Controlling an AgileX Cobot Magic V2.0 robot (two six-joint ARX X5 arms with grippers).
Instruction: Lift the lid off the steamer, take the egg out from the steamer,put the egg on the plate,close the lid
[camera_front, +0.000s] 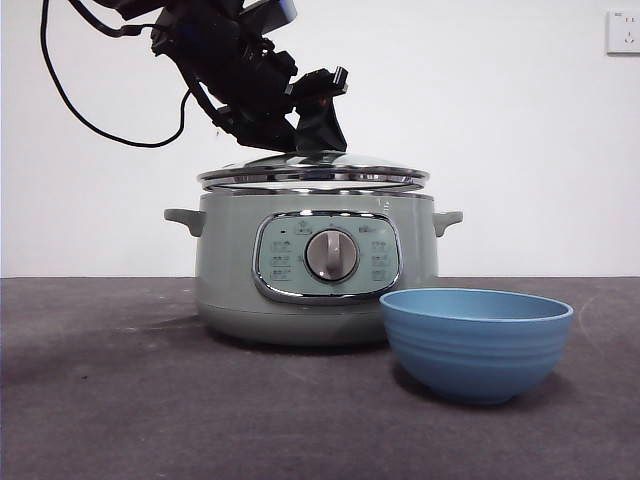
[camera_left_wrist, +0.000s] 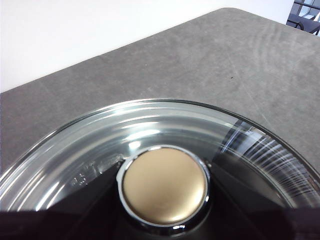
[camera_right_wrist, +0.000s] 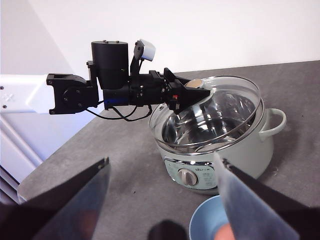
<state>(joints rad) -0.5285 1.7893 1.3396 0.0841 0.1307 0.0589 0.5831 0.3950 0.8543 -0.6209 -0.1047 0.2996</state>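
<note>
The pale green steamer (camera_front: 230, 270) stands mid-table, its dial facing the front view. Its glass lid (camera_front: 315, 172) hovers just above the pot's rim and looks slightly tilted in the right wrist view. My left gripper (camera_front: 318, 140) comes in from the upper left and is shut on the lid's knob (camera_left_wrist: 165, 185). The blue plate (camera_front: 475, 345), a bowl, sits with the egg in it in front of the steamer to the right. My right gripper (camera_right_wrist: 165, 161) hangs open, high and back from the steamer (camera_right_wrist: 240, 155), holding nothing. The egg shows in the bowl in the right wrist view; only shiny metal shows through the lid (camera_right_wrist: 225, 105).
The dark grey table (camera_front: 120, 400) runs to a white wall. A black cable (camera_front: 60, 90) loops down from the left arm. A wall socket (camera_front: 622, 32) sits at the top right.
</note>
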